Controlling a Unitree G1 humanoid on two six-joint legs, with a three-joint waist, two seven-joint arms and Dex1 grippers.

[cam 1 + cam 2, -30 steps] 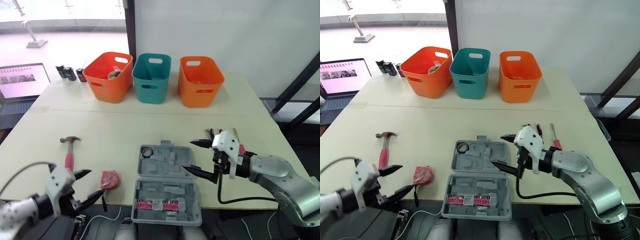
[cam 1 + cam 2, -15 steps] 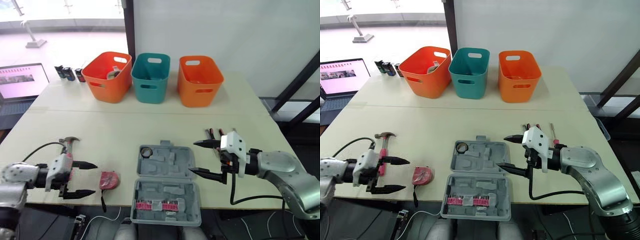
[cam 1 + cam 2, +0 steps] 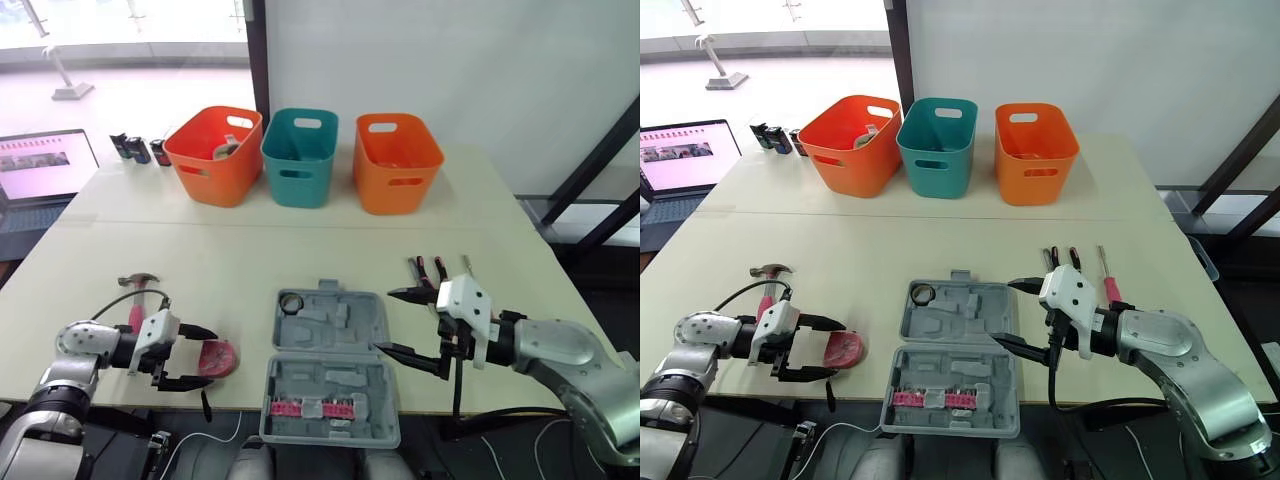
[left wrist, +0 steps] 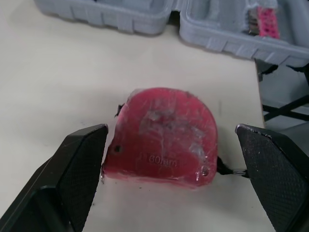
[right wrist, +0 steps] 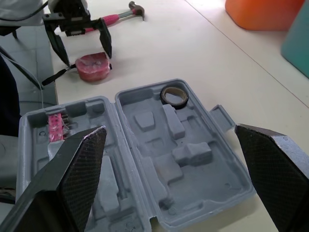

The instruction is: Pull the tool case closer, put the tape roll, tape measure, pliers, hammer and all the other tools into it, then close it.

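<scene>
The grey tool case point(image 3: 330, 365) lies open at the table's front edge, with the tape roll point(image 3: 292, 303) in its far half. Left of it lies the red tape measure point(image 3: 218, 358). My left gripper point(image 3: 205, 357) is open, its fingers point(image 4: 72, 164) on either side of the tape measure point(image 4: 164, 137), not closed on it. Further left lies the pink-handled hammer point(image 3: 137, 300). My right gripper point(image 3: 385, 320) hangs open and empty over the case's right edge. Pliers point(image 3: 430, 270) and a screwdriver point(image 3: 467, 265) lie behind it.
At the back stand an orange basket point(image 3: 213, 153), a teal basket point(image 3: 300, 155) and a second orange basket point(image 3: 397, 160). A laptop point(image 3: 40, 165) and small black items point(image 3: 140, 148) sit at the far left. The case overhangs the table's front edge.
My left gripper has come down until it straddles the tape measure. My right gripper has drifted slightly toward the front and stays open.
</scene>
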